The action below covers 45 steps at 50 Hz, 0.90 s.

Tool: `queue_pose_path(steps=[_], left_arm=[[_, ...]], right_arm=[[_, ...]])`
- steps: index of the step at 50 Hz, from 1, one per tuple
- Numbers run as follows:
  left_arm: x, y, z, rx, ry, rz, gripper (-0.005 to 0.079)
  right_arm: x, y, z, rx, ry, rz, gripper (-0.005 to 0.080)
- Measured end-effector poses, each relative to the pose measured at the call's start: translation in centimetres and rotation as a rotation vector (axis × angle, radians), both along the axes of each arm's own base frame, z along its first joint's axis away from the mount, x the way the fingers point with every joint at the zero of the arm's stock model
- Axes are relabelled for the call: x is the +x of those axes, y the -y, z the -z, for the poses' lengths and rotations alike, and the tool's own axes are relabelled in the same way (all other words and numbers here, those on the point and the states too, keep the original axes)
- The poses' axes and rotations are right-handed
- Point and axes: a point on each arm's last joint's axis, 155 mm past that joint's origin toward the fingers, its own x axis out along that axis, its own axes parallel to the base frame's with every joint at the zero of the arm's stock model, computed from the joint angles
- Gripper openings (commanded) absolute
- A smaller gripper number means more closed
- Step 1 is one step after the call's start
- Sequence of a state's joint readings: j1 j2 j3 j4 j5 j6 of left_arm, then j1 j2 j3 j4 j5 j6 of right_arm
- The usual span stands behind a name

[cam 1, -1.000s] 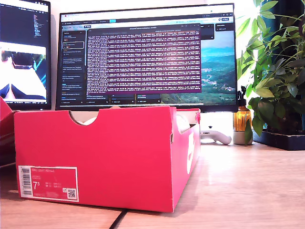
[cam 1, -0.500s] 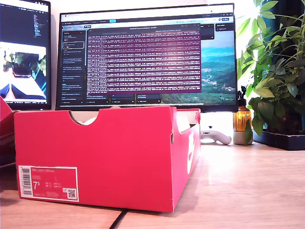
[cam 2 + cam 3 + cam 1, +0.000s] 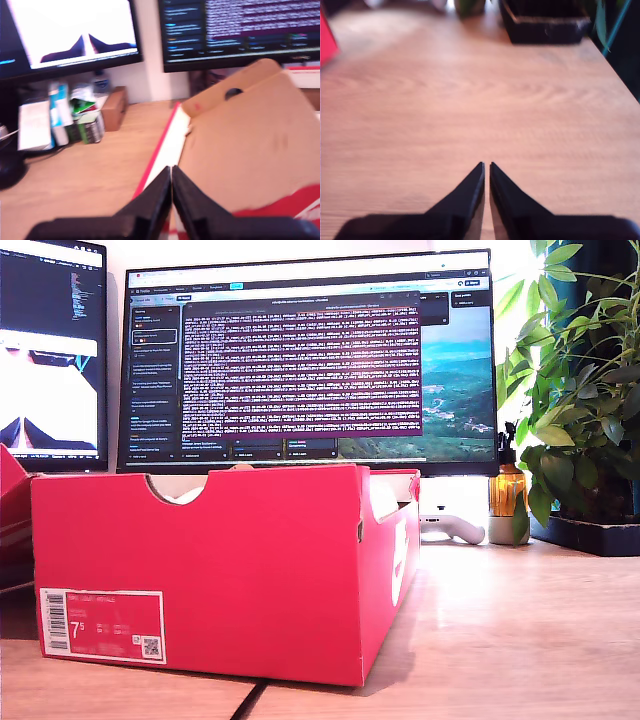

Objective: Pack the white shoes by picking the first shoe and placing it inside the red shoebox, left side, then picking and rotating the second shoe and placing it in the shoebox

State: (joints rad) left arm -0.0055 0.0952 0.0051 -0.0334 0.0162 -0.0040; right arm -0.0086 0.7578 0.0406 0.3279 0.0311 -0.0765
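The red shoebox (image 3: 210, 570) stands open-topped on the wooden table at the exterior view's left, with its "7.5" label facing the camera. Something white shows through its notch (image 3: 185, 496) and over its side rim (image 3: 383, 498); I cannot tell whether it is the white shoes. No arm appears in the exterior view. My first gripper (image 3: 171, 169) is shut on nothing, above a brown cardboard panel with a red edge (image 3: 250, 135). My second gripper (image 3: 486, 164) is shut and empty over bare table, and a red corner (image 3: 327, 42) shows at that picture's edge.
Two monitors (image 3: 310, 360) stand behind the box. At the exterior view's right are a white controller (image 3: 452, 528), an amber bottle (image 3: 507, 490) and a leafy plant in a dark planter (image 3: 585, 410). Small boxes and packets (image 3: 75, 117) sit under the monitor in the first wrist view.
Only the pictures on the monitors differ. The shoebox has stayed in place and no arm has entered the exterior view.
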Motion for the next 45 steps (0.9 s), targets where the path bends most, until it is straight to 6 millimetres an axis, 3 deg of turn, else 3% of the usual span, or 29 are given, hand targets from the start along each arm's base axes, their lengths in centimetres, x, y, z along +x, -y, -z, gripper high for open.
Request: queue_pose_path(steps=[16,29,45], left_arm=[[-0.4,-0.7,-0.4,-0.016,0.02,-0.029,-0.0019],[-0.4,-0.8,-0.3,-0.016,0.017,-0.033,-0.0019],[-0.4,-1.5,-0.3,-0.023,0.016,-0.064,-0.0019]], right_arm=[[-0.6,-0.4,-4.0,0.006,0.149,-0.021,-0.0013],[-1.8,-1.3,-5.4,0.024,0.2,-0.068,-0.0013],[-3.5,-2.4,-4.1,0.091,0.156,-0.105,-0.0013]])
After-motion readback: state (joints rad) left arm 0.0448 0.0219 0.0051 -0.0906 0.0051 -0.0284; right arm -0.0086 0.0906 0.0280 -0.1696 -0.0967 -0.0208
